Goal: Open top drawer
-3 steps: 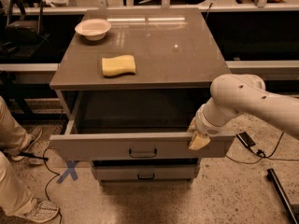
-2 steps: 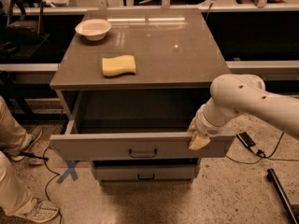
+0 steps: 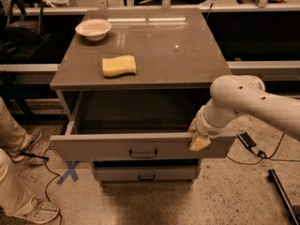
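Observation:
The top drawer [image 3: 108, 146] of the grey cabinet stands pulled out, its dark inside showing under the tabletop. Its flat grey front has a small black bar handle [image 3: 143, 153] at centre. My white arm comes in from the right. My gripper [image 3: 197, 138] sits at the drawer front's upper right rim, with a yellowish fingertip [image 3: 199, 144] lying over the front panel. A narrower grey drawer [image 3: 145, 174] with a like handle sits shut below.
A yellow sponge [image 3: 119, 65] and a white bowl [image 3: 93, 28] lie on the cabinet top [image 3: 178, 55]. A person's legs and shoes [image 3: 18, 172] stand at the left. Cables, a blue tape cross [image 3: 68, 172] and a dark bar [image 3: 282, 191] lie on the floor.

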Controlling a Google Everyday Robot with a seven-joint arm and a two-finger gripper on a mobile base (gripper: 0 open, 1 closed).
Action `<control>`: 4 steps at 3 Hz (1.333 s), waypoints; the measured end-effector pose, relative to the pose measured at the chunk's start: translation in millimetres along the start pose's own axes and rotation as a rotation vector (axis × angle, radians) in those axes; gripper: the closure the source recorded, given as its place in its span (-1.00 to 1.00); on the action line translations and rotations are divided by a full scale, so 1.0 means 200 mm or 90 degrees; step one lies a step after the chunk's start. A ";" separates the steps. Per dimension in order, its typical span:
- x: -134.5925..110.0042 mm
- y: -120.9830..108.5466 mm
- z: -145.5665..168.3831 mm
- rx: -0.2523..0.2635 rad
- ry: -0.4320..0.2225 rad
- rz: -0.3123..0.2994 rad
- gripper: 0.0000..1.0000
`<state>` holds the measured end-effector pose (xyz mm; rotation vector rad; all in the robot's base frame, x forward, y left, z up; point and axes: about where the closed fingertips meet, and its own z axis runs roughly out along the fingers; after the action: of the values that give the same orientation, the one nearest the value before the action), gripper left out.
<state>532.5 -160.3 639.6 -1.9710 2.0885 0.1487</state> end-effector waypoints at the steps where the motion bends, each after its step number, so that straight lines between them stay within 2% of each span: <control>1: 0.00 0.02 0.01 -0.019 -0.002 -0.004 -0.84; 2: 0.01 0.06 0.00 -0.040 0.004 -0.007 -1.00; 3: 0.03 0.12 -0.04 -0.046 0.012 -0.005 -0.96; 4: 0.04 0.19 -0.07 -0.044 0.020 -0.004 -0.49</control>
<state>492.8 -169.5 646.9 -2.0315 2.1234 0.1927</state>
